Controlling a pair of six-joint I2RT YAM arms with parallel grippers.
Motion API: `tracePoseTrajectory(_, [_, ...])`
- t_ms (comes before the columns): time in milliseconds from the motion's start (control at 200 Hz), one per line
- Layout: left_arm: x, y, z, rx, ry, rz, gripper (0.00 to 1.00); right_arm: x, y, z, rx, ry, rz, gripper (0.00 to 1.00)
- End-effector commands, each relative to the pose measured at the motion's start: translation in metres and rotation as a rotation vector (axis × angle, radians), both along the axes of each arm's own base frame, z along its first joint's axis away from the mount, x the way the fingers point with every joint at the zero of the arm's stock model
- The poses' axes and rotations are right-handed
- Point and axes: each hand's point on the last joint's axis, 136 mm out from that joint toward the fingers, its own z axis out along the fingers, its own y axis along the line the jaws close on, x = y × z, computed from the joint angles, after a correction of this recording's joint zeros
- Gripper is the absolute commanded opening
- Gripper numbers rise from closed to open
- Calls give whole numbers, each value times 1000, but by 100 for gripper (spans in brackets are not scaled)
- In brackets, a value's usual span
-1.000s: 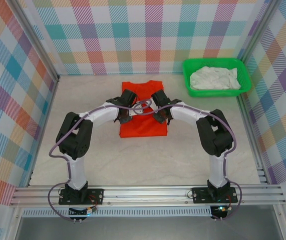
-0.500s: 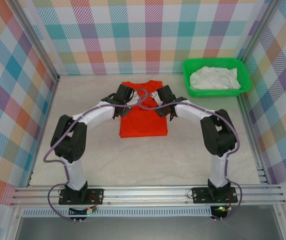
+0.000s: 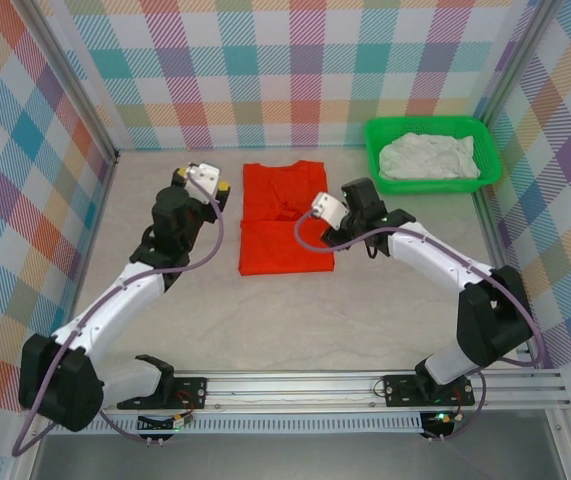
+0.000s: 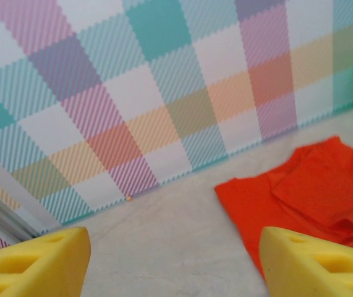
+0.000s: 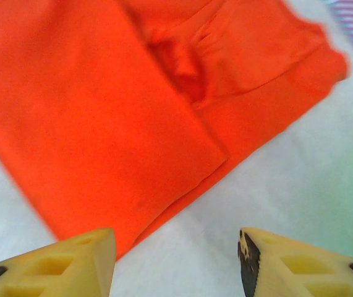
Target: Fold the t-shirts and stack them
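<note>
The orange-red t-shirt (image 3: pixel 285 222) lies flat in the middle of the table, its sides folded in to a narrow rectangle. My left gripper (image 3: pixel 215 184) hovers open to the left of the shirt's top corner; in the left wrist view its yellow fingertips (image 4: pixel 35 262) frame bare table, with the shirt (image 4: pixel 300 198) off to the right. My right gripper (image 3: pixel 327 212) hangs open over the shirt's right edge, and the right wrist view has the shirt (image 5: pixel 102 117) above empty fingertips (image 5: pixel 55 267). The white t-shirt (image 3: pixel 427 157) lies crumpled in the basket.
The green plastic basket (image 3: pixel 375 165) stands at the back right, close to the right arm's wrist. Checked walls (image 3: pixel 285 70) close in the table on three sides. Bare tabletop (image 3: pixel 285 320) stretches from the shirt to the arm bases.
Both grippers have left the shirt and drawn apart: the left swung out to the left and back, the right mostly rose. The shirt lies with its sides folded in.
</note>
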Motion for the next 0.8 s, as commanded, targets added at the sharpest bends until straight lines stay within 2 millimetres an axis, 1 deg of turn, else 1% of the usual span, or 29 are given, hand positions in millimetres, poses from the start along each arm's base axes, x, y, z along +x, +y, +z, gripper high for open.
tracePoseTrajectory(0, [-15,-2,32,-96,-87,-54,69,-39,-3,-25,-101,96,226,55])
tracePoseTrajectory(55, [-21,-8,37,-79,-81,-96,66,-49,-6,-38,-143,150,276,55])
tracePoseTrajectory(160, [-23,-15,44,-58,-61,-144,63,-50,-11,-61,-223,218,303,56])
tracePoseTrajectory(275, [-23,-19,38,-18,-27,-167,63,-48,-7,-78,-252,241,326,56])
tracePoseTrajectory(440, [-31,-23,26,26,18,-210,62,-49,4,-95,-260,261,354,55])
tracePoseTrajectory(545, [-35,-25,19,69,47,-234,62,-47,12,-103,-275,267,370,54])
tracePoseTrajectory(625, [-37,-26,14,101,66,-246,61,-45,16,-105,-283,260,376,54])
tracePoseTrajectory(725, [-43,-28,7,135,83,-275,61,-42,19,-102,-282,243,380,54])
tracePoseTrajectory(795, [-46,-29,7,143,77,-287,61,-40,21,-101,-278,235,382,54])
